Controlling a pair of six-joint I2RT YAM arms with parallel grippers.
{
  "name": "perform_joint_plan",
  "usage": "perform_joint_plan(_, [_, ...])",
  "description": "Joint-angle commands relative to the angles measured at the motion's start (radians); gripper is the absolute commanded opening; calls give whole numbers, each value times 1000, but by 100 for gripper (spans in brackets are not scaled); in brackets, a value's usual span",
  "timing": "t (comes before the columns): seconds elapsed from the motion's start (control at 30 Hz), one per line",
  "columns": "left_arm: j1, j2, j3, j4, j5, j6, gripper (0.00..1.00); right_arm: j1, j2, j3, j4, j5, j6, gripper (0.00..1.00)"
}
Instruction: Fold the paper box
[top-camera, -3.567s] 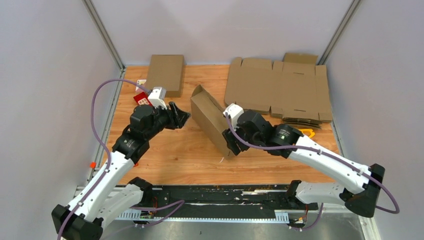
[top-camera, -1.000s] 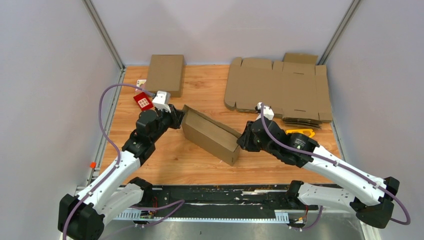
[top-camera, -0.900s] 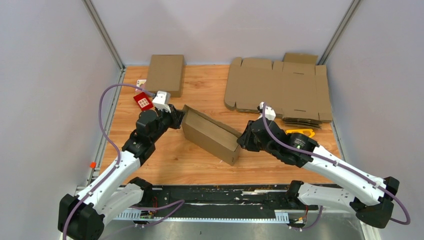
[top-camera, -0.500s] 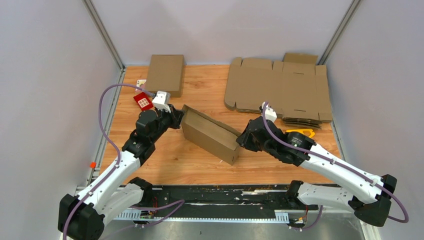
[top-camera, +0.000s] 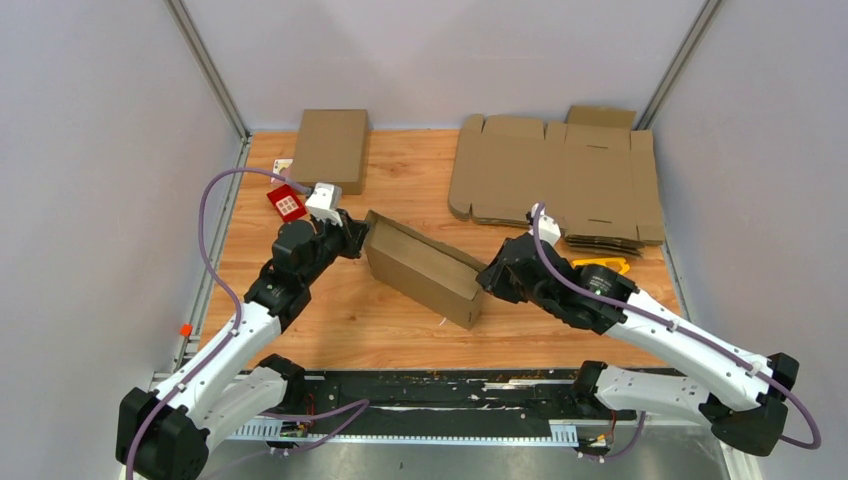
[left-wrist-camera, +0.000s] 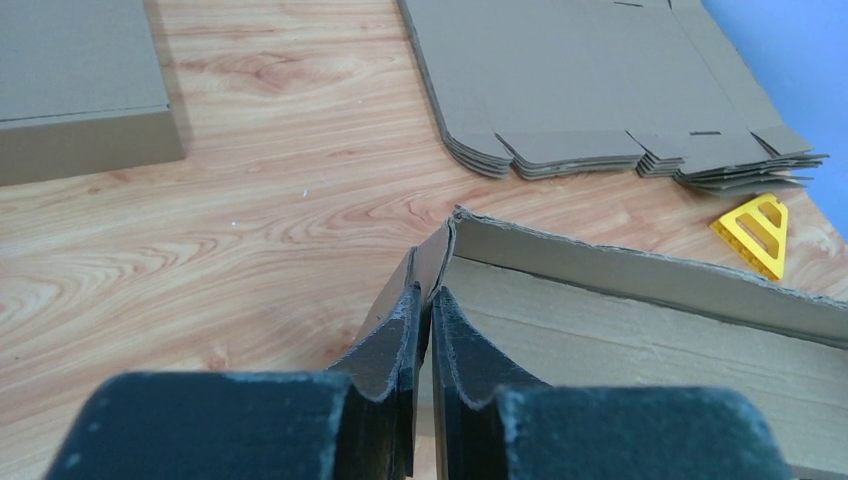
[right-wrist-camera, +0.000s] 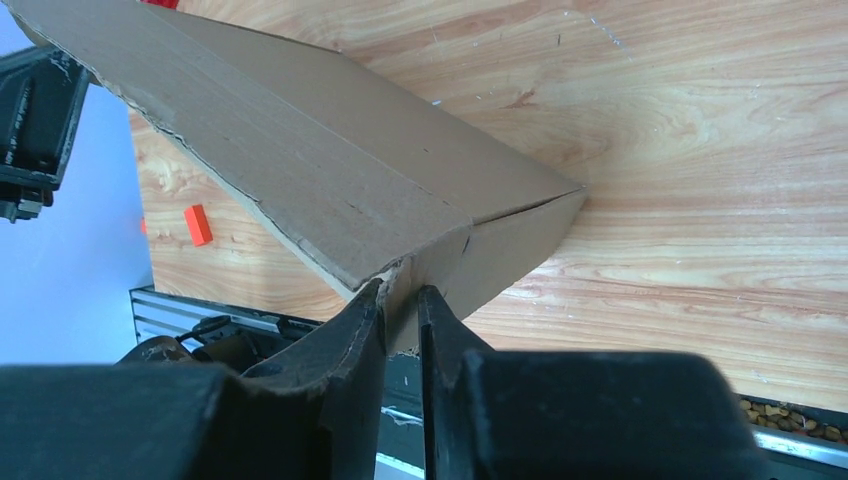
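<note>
Brown corrugated cardboard mailer box, half-formed: your left gripper and right gripper pinch opposite end walls, jaws nearly shut. Next, probably: set it flat and tuck the lid.

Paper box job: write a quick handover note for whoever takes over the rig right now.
Left gripper: shut on the paper box, pinching its left end wall.
Right gripper: shut on its right end corner.
Box is angled mid-table between the arms; flat blanks far right, closed box far left.
Done: walls folded up.
Left: probably closing the lid; its state is unclear here.
</note>
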Motion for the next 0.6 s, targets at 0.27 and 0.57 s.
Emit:
perform_joint_plan(0.27, [-6,0,-3,28,29,7,13,-1,-54,26,35,47,121,12])
perform_joint_plan(0.57, [-6,-3,-3,26,29,8,13,-1,-36,12,8,35,118,12])
